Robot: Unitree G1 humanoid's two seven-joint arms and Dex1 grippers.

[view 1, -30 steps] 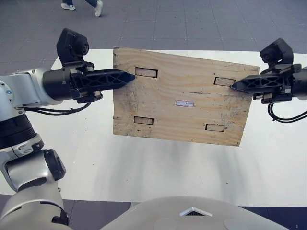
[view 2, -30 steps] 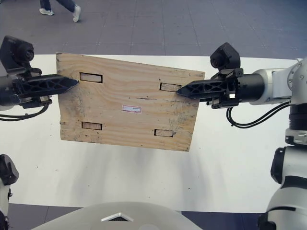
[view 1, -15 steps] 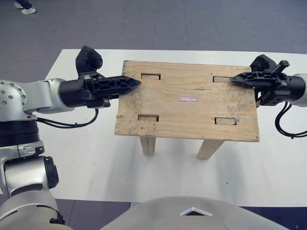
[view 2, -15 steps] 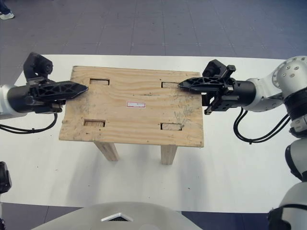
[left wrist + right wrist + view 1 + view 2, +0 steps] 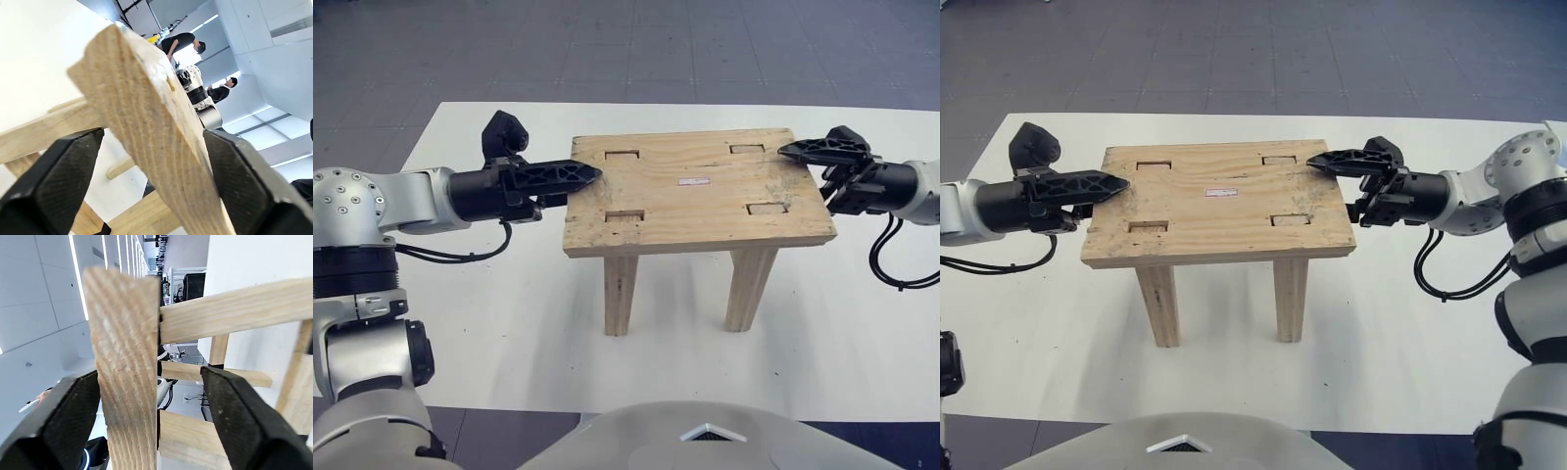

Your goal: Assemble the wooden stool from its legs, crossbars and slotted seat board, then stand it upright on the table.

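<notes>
The assembled wooden stool (image 5: 695, 191) stands upright on the white table (image 5: 509, 323). Its slotted seat board faces up, and two legs (image 5: 620, 294) show at the front. My left gripper (image 5: 590, 174) is at the seat's left edge, shut on the board, with a finger (image 5: 58, 186) on each face. At the seat's right edge my right gripper (image 5: 793, 157) straddles the board and is open. One finger (image 5: 73, 421) lies against the board; the other finger (image 5: 234, 421) stands off it with a gap. Crossbars (image 5: 230, 303) run under the seat.
Bare tabletop lies in front of the stool and on both sides of it. The table's far edge (image 5: 607, 104) runs just behind the stool, with grey floor beyond.
The stool was held in the air with its seat tilted toward the camera. Both arms have brought it down and levelled it, and it now stands on its legs on the table.
</notes>
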